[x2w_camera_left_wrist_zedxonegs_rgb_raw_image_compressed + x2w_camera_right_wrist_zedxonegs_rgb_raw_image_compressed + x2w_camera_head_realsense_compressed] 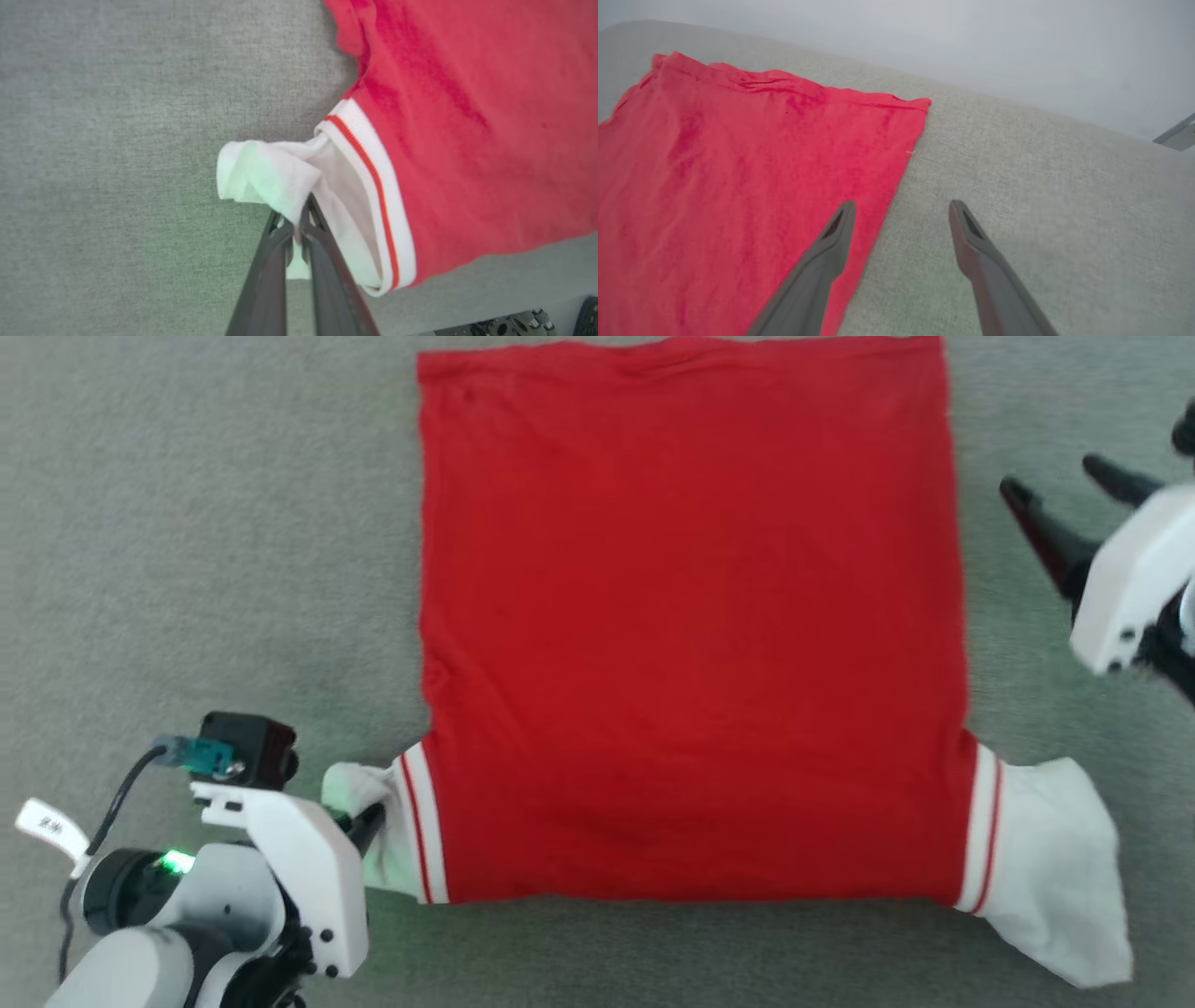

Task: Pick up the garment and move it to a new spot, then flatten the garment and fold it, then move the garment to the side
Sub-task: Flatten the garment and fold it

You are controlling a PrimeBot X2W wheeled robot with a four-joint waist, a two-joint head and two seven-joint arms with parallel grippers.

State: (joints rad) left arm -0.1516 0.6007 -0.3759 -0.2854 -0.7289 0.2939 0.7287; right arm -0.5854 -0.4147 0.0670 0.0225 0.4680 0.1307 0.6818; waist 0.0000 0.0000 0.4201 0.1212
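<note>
We're on flattening the garment (691,616): left jaws clamped on its white sleeve end (261,177), right jaws wide open, empty. Next, we'd guess, tuck the sleeves and fold.

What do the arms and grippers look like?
Both have white moulded wrist shells. The left gripper and right gripper each have two long, dark, tapering fingers with slotted tips. The left wrist carries a black camera box, teal plug, black cable, white tag and green light.
</note>
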